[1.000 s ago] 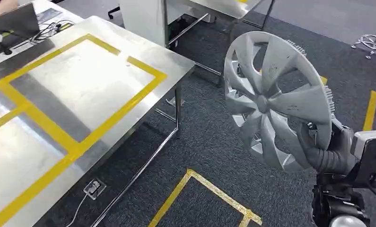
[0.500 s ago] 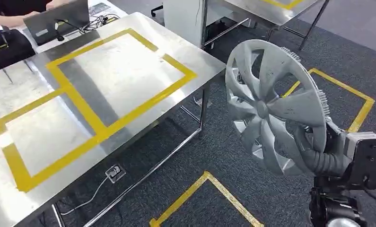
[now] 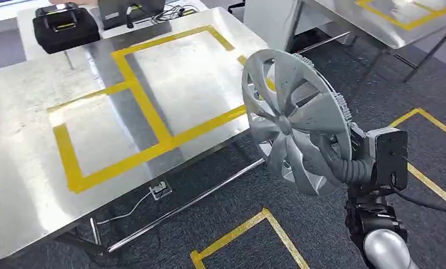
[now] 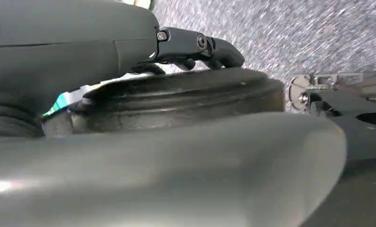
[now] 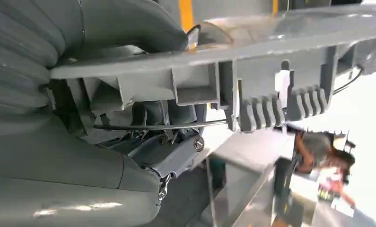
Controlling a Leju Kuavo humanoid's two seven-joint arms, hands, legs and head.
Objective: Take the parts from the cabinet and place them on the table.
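A silver wheel cover with swept spokes stands on edge in the air, just off the near right edge of the steel table. My right hand grips its lower rim from behind, thumb across the front. In the right wrist view the thumb and fingers clamp the cover's clipped rim. The table top carries yellow tape rectangles with nothing lying inside them. My left hand hangs over the carpet, its dark fingers closed over a dark ridged part.
A black case and a dark screen sit at the table's far end. A second steel table stands at the back right. Yellow floor tape and a power socket lie on the carpet below.
The camera has turned: the table has slid rightwards in the picture and now lies beside the wheel cover. The cover stays in my right hand's grip.
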